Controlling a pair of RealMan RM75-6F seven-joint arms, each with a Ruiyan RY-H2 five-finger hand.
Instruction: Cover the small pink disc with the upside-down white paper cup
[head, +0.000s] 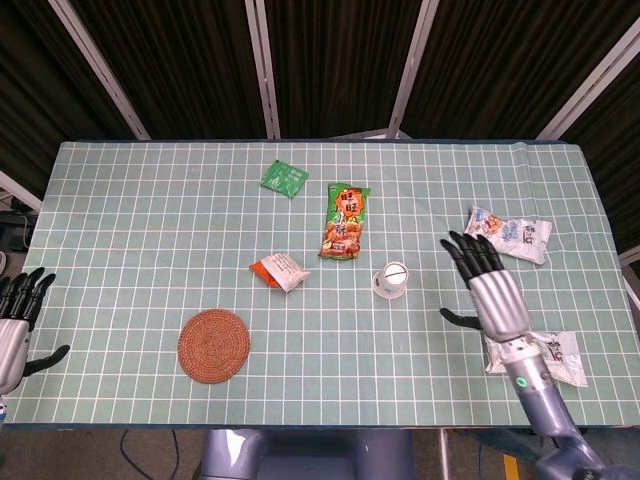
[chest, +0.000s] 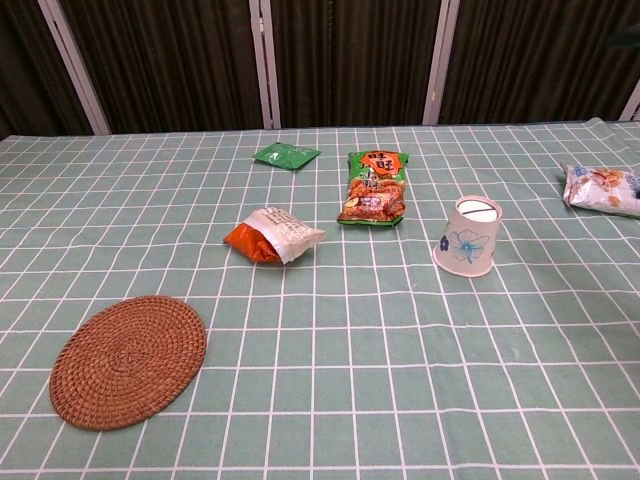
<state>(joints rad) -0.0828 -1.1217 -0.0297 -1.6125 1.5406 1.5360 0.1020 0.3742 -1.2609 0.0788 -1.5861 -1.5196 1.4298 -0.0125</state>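
The white paper cup (head: 391, 280) (chest: 466, 236) stands upside down on the green checked cloth, right of the table's middle, a blue flower printed on its side. No pink disc shows in either view. My right hand (head: 490, 289) hovers open to the right of the cup, well apart from it, fingers spread; the chest view does not show it. My left hand (head: 14, 320) stays open at the table's near left edge, holding nothing.
An orange-green snack bag (head: 345, 221) lies behind the cup, with a small green packet (head: 284, 178) further back. An orange-white packet (head: 279, 271) and a round woven mat (head: 213, 344) lie to the left. Two white snack bags (head: 507, 233) (head: 540, 352) lie on the right.
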